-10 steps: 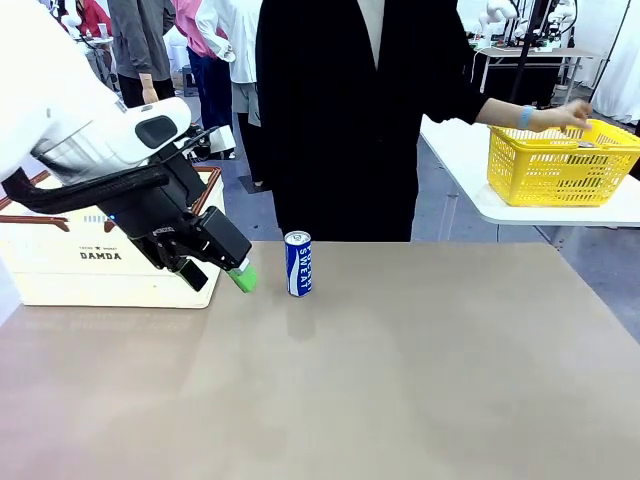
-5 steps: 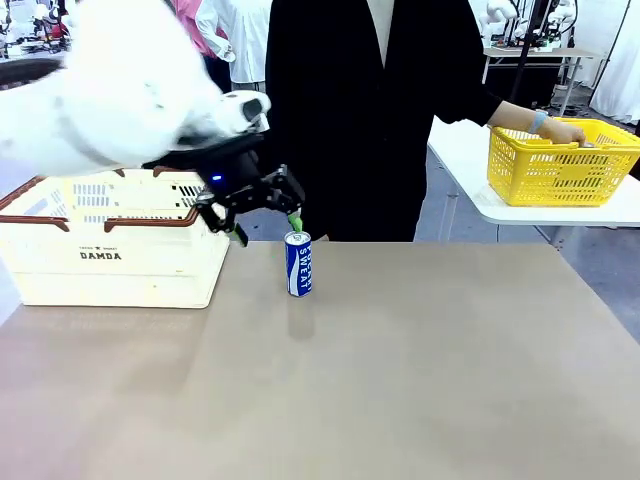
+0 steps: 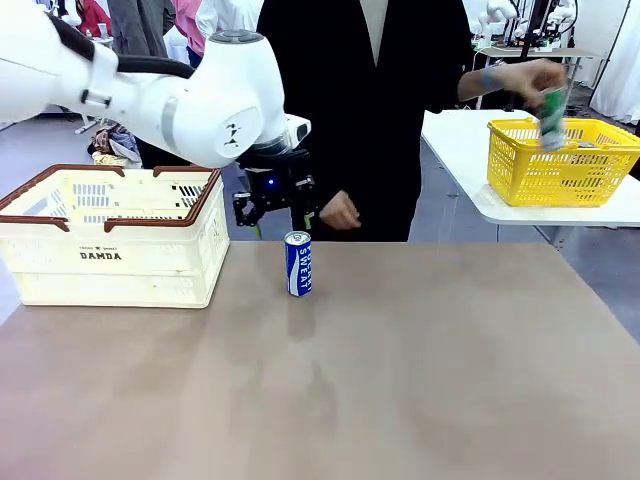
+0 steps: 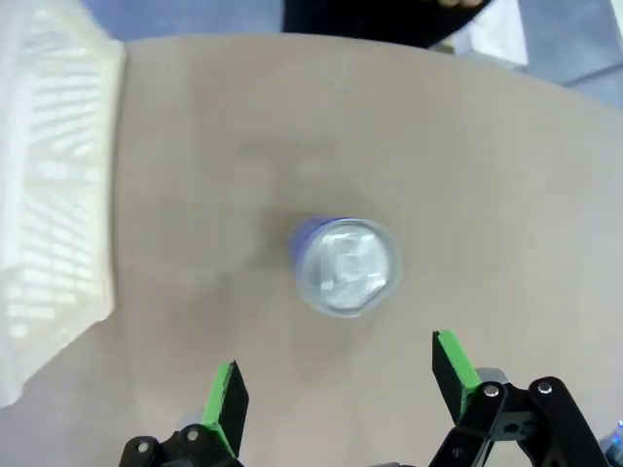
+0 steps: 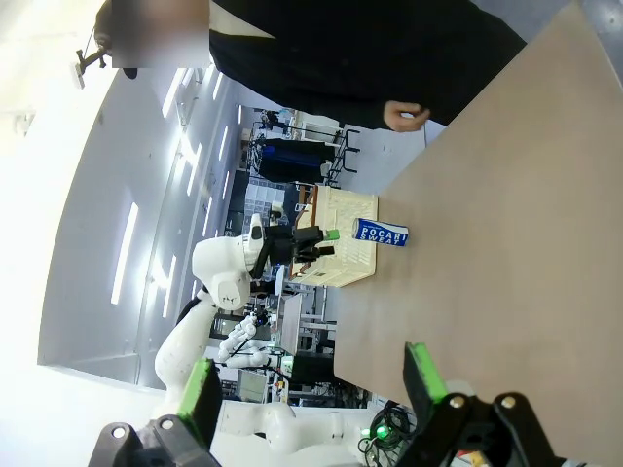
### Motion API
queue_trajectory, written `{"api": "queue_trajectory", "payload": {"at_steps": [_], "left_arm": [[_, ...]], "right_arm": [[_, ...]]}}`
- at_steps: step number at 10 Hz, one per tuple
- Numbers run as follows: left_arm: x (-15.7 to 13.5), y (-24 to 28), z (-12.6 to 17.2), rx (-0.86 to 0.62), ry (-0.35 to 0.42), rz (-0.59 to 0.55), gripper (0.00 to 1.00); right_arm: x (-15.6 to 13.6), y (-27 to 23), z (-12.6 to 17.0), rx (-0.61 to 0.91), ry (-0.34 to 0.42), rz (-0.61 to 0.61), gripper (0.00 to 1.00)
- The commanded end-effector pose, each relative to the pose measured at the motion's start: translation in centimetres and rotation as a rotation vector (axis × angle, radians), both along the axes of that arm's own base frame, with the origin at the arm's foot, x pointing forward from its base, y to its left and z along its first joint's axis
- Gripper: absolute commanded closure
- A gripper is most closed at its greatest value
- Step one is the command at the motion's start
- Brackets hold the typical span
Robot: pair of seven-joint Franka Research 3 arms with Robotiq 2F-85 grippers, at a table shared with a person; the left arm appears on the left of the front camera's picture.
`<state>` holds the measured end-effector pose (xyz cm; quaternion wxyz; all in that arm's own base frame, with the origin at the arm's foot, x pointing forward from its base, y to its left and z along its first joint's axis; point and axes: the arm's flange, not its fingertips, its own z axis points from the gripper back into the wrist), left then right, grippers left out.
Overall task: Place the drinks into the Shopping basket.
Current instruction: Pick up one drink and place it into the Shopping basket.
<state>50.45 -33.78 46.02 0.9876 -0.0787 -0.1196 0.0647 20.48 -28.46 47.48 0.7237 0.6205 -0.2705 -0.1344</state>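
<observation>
- The left claw (image 4: 341, 381), black with green pads, hangs spread wide and empty straight above the slim blue drink can with white lettering and a silver top (image 4: 346, 265). In the front view this claw (image 3: 277, 215) sits just over the blue can (image 3: 298, 263).
- The blue can stands upright on the tan table (image 3: 420, 380), near the far edge. It is just beside the large cream-white slotted plastic Shopping basket with brown rim and handles (image 3: 110, 270) but not touching it.
- The right claw (image 5: 311, 389) is also wide and holds nothing, well apart from the can.
- The step in hand looks like the grasp of the blue can.
  - In the left wrist view the can lies ahead of the line between the pads, so the claw should shift until the silver top sits midway between them.
  - It should then drop straight down and close on the body below the top.
  - It needs to lift above the brown rim before crossing to the basket.
- A slim can probably tips easily, so one pad touching first could knock it over.
- The person's hand (image 3: 535, 78) holds a green-and-silver thing (image 3: 550, 108) above the yellow mesh basket (image 3: 560, 165). It is smeared by motion. It is likely the green drink can, though I cannot be sure.
- In the front view the left claw's fingertips merge with the person's dark clothing, so its height over the can is hard to judge.
- The Shopping basket's floor is hidden behind its wall, so what lies inside cannot be told.
</observation>
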Motion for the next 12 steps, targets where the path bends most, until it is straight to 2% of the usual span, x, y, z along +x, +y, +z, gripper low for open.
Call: {"api": "queue_trajectory", "payload": {"at_steps": [1,3,4,5,7,8,9,11,12], "left_arm": [[-0.8,1.4,0.3,0.032,-0.018,0.028,0.0],[0.2,-0.4,-0.2,-0.003,0.004,-0.003,0.0],[1.1,-0.4,-0.4,-0.012,-0.041,-0.074,0.0],[2.2,-0.6,-1.1,-0.055,-0.025,-0.085,0.0],[4.5,0.0,-2.7,-0.066,0.035,-0.032,0.0],[3.4,1.6,-1.0,-0.099,0.006,-0.013,0.0],[-0.3,5.3,3.6,-0.104,0.062,-0.021,0.0],[-11.0,16.8,15.9,-0.229,0.112,-0.141,0.0],[-16.5,25.1,21.4,-0.349,0.108,-0.053,0.0]], "right_arm": [[-0.2,-0.2,0.2,-0.003,-0.015,0.009,0.0],[-0.2,-0.2,0.2,-0.003,-0.015,0.009,0.0],[-0.2,-0.2,0.2,-0.003,-0.015,0.009,0.0],[-0.2,-0.2,0.2,-0.003,-0.015,0.009,0.0],[-0.2,-0.2,0.2,-0.003,-0.015,0.009,0.0],[-0.2,-0.2,0.2,-0.003,-0.015,0.009,0.0],[-0.2,-0.2,0.2,-0.003,-0.015,0.009,0.0],[-0.2,-0.2,0.2,-0.003,-0.015,0.009,0.0],[-0.2,-0.2,0.2,-0.003,-0.015,0.009,0.0]]}}
